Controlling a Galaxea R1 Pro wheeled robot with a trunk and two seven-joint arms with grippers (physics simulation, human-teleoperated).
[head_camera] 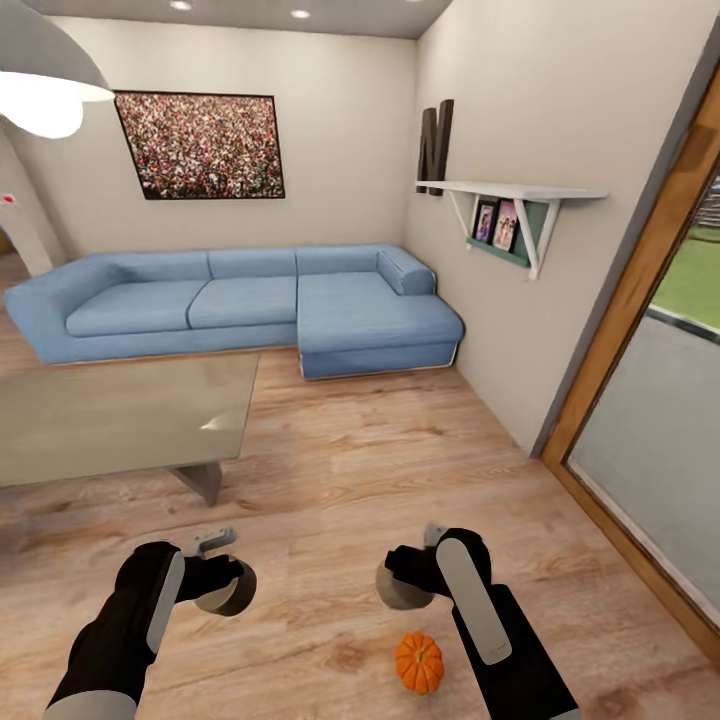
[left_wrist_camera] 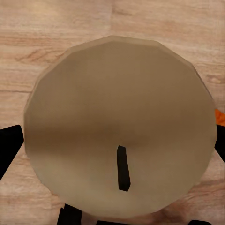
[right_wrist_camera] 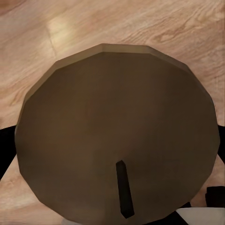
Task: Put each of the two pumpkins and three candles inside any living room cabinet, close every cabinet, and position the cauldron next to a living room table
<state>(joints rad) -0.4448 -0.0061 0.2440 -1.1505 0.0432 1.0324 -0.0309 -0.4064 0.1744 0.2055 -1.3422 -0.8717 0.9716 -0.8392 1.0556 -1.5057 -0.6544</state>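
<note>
A tan-grey candle (head_camera: 222,601) sits in my left gripper (head_camera: 228,588), which is shut on it just above the wooden floor. My right gripper (head_camera: 402,582) is shut on a second candle (head_camera: 400,594). Each wrist view looks down on a round candle top with a dark wick, the left candle (left_wrist_camera: 117,122) and the right candle (right_wrist_camera: 117,126), with black fingers (left_wrist_camera: 9,147) at the sides. One orange pumpkin (head_camera: 419,662) stands on the floor just below my right gripper, beside the right forearm. The glass-topped table (head_camera: 120,415) stands to the left, ahead of my left gripper.
A blue corner sofa (head_camera: 250,305) runs along the far wall. A white wall shelf (head_camera: 515,195) with photo frames hangs on the right wall. A wood-framed glass door (head_camera: 650,400) fills the right side. Open wooden floor (head_camera: 380,450) lies between table and door.
</note>
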